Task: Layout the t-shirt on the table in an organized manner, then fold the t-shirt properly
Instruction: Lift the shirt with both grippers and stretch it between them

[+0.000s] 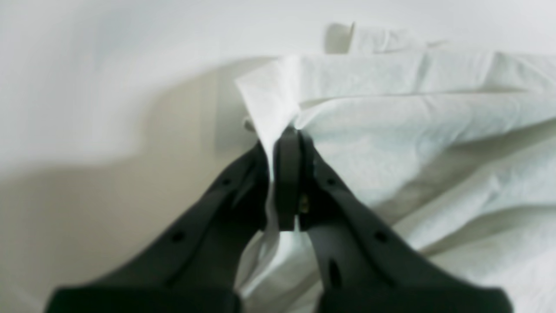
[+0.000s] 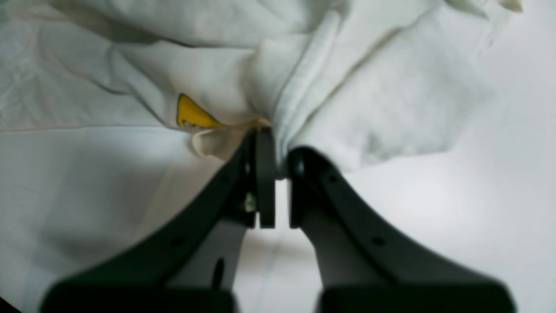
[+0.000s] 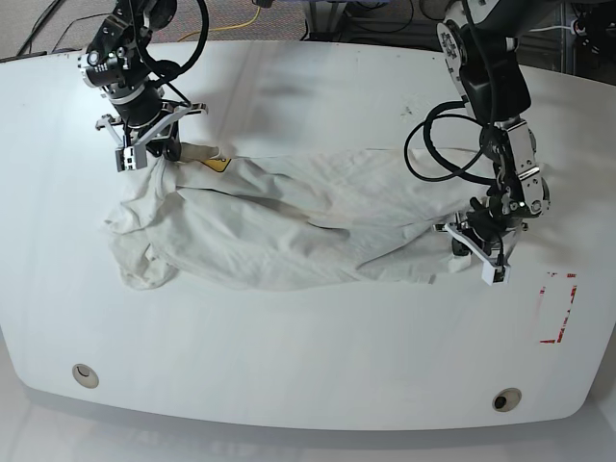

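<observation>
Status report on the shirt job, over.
Left hand shut on the shirt edge; right hand shut on bunched cloth by the yellow print. Shirt stretched between them, still rumpled on the table. Nothing in the way.

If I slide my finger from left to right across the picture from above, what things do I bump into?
Right gripper pinching the t-shirt → small yellow patch → the long crumpled t-shirt → left gripper holding its other end → red mark on the table.
</observation>
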`<action>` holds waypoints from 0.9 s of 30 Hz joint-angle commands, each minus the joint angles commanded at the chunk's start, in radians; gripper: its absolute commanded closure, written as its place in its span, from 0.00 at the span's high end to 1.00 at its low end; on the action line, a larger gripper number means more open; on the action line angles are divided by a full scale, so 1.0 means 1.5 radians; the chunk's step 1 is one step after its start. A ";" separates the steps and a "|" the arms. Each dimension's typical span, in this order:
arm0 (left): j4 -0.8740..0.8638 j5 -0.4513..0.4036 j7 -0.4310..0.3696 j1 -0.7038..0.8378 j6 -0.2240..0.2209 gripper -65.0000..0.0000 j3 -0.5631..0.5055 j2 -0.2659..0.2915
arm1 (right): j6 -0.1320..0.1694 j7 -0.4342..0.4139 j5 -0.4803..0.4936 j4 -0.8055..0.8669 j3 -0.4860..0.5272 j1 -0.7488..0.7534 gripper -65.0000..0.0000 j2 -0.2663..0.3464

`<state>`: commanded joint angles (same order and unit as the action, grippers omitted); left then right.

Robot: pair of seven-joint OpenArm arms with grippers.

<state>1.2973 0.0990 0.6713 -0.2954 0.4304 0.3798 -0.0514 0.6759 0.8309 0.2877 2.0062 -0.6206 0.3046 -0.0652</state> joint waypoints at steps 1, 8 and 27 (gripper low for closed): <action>0.027 0.000 0.001 0.000 0.000 0.00 0.000 0.000 | 0.000 0.000 0.000 0.005 0.000 -0.003 0.00 0.010; 0.150 0.000 0.008 -0.005 0.001 0.00 -0.003 -0.011 | 0.000 0.000 0.000 0.007 -0.001 -0.031 0.00 0.051; 0.365 0.001 0.145 -0.135 0.003 0.00 -0.003 -0.050 | 0.000 0.003 0.000 0.007 -0.001 -0.167 0.00 0.224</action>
<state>1.8451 0.1005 0.8892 -0.4979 0.4350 0.3751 -0.1266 0.6759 0.8355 0.2877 2.0169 -0.6222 0.0545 0.2708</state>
